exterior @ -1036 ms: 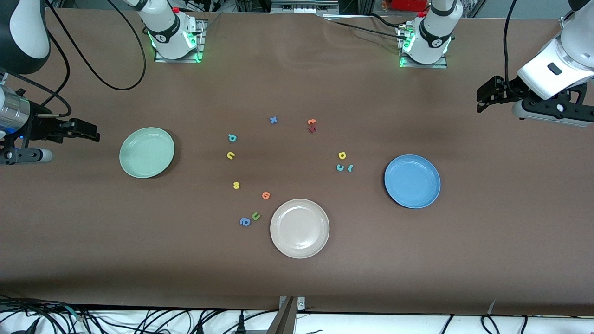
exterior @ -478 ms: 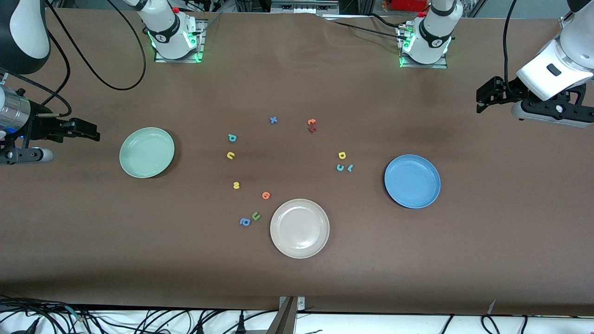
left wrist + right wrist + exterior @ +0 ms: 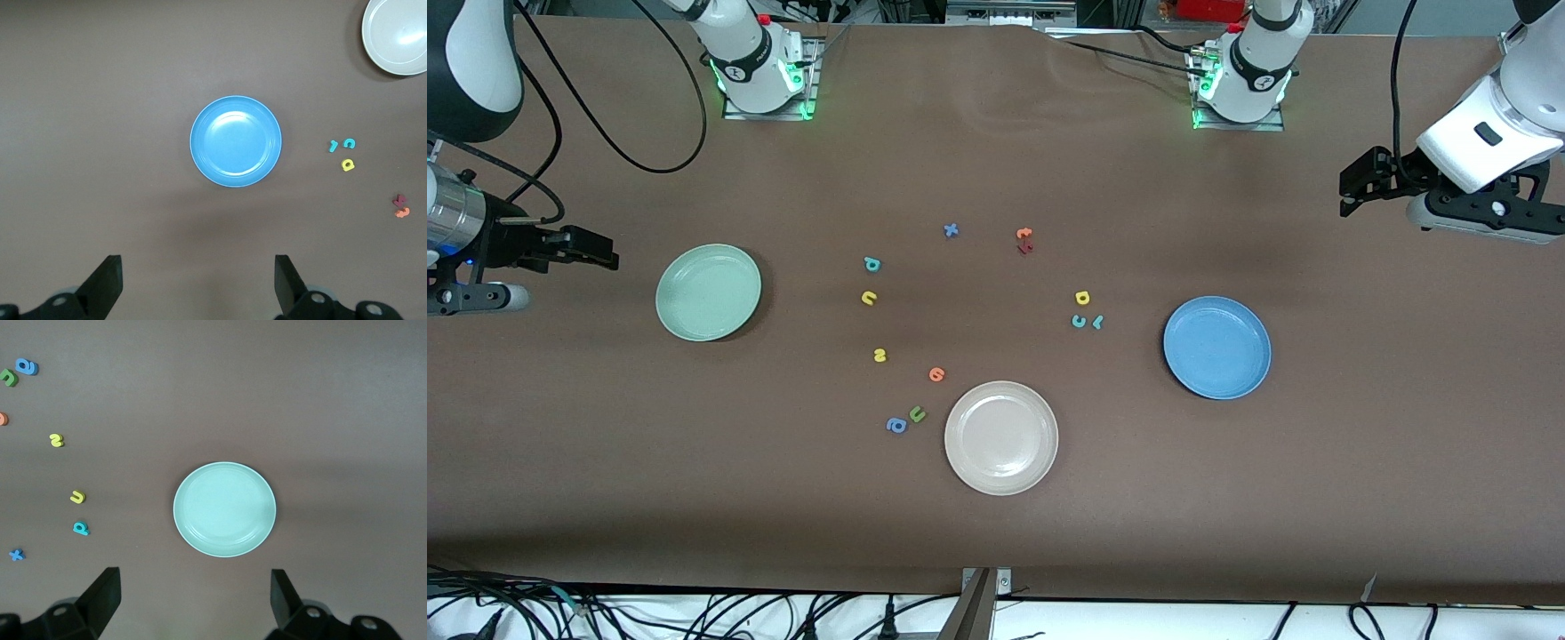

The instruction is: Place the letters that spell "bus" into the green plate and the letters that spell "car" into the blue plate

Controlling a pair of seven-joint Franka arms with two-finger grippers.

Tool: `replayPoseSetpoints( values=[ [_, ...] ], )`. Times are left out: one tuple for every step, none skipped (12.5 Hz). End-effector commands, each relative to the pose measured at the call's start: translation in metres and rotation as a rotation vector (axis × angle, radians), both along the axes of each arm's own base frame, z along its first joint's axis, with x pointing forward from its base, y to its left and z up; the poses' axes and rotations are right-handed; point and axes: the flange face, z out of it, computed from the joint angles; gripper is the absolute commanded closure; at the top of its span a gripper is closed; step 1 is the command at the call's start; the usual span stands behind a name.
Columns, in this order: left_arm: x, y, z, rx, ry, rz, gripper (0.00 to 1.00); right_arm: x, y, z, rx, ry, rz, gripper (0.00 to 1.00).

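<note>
You have both arms waiting with nothing held. The left gripper (image 3: 1352, 187) hangs over bare table at the left arm's end, jaws spread wide; the right gripper (image 3: 600, 252) hangs over the right arm's end, jaws spread wide too.

From the beige plate (image 3: 1000, 437), the green plate (image 3: 708, 292) lies at ten o'clock and the blue plate (image 3: 1216, 347) at two o'clock, both bare. The teal "b" (image 3: 871, 263), yellow "u" (image 3: 869, 298) and yellow "s" (image 3: 879, 356) run in a line around eleven o'clock. The yellow "a" (image 3: 1082, 298), teal "c" (image 3: 1079, 321) and teal "r" (image 3: 1097, 322) cluster at one o'clock, near the blue plate.
</note>
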Motion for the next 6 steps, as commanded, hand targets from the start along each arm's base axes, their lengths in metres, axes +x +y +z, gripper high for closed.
replayPoseSetpoints(
  values=[
    [-0.002, -0.002, 0.001, 0.018, -0.005, -0.001, 0.00, -0.004, 0.001, 0.002, -0.003, 0.006, 0.003, 0.01],
    [-0.002, -0.002, 0.001, 0.018, -0.005, -0.001, 0.00, -0.004, 0.001, 0.002, -0.004, 0.006, 0.001, 0.01],
    [-0.001, -0.002, 0.000, 0.018, -0.003, -0.003, 0.00, -0.004, 0.001, 0.002, -0.004, 0.006, 0.001, 0.01],
    [-0.001, -0.003, -0.002, 0.016, 0.000, -0.008, 0.00, -0.004, 0.001, 0.002, -0.004, 0.006, -0.002, 0.01],
    [0.000, -0.006, -0.004, 0.016, 0.005, -0.015, 0.00, -0.004, 0.003, 0.002, -0.003, 0.006, -0.002, 0.01],
    [0.003, -0.023, -0.016, 0.018, 0.029, -0.046, 0.00, -0.004, 0.010, 0.003, -0.005, 0.005, -0.014, 0.01]
  ],
)
